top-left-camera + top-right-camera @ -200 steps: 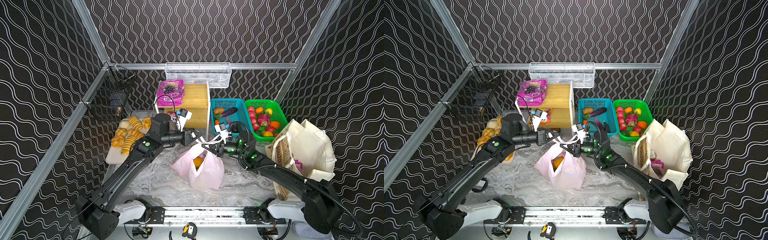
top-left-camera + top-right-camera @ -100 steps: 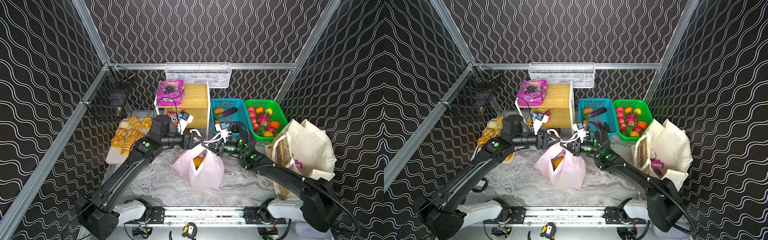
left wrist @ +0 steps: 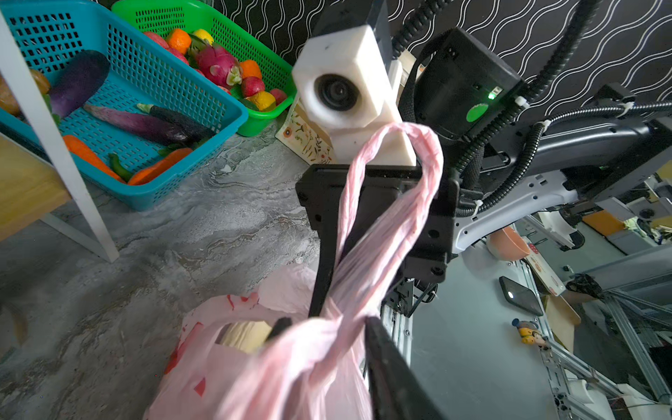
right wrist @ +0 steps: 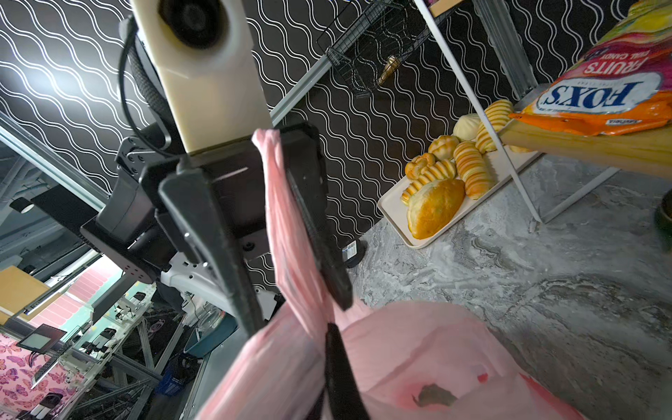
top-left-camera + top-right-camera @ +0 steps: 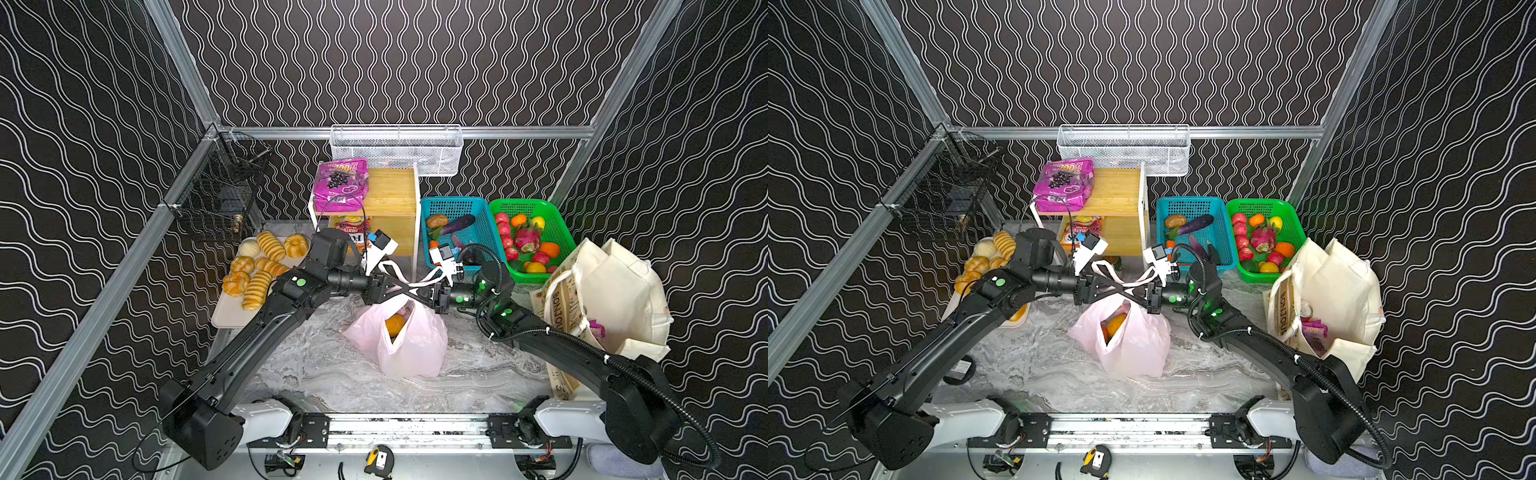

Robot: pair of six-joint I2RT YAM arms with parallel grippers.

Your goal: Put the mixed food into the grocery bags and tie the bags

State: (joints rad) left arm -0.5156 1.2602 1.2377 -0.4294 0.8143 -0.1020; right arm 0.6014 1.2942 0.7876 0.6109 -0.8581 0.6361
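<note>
Step in hand, as judged: tying the pink plastic bag (image 5: 409, 345), which is sitting mid-table on the marble top (image 5: 324, 374) with fruit inside. Its handles are crossing above the mouth, so both arms should be pulling outward evenly and staying low. The right gripper (image 5: 422, 293) is clamping one handle (image 3: 382, 236). The left gripper (image 5: 388, 287) is standing partly apart around the other handle (image 4: 287, 218); its grip cannot be told.

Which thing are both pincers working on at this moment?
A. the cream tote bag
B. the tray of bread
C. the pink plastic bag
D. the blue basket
C: in both top views the left pincer and the right pincer meet just above the pink plastic bag, and each wrist view shows its twisted loop handles running to the pincer.
</note>
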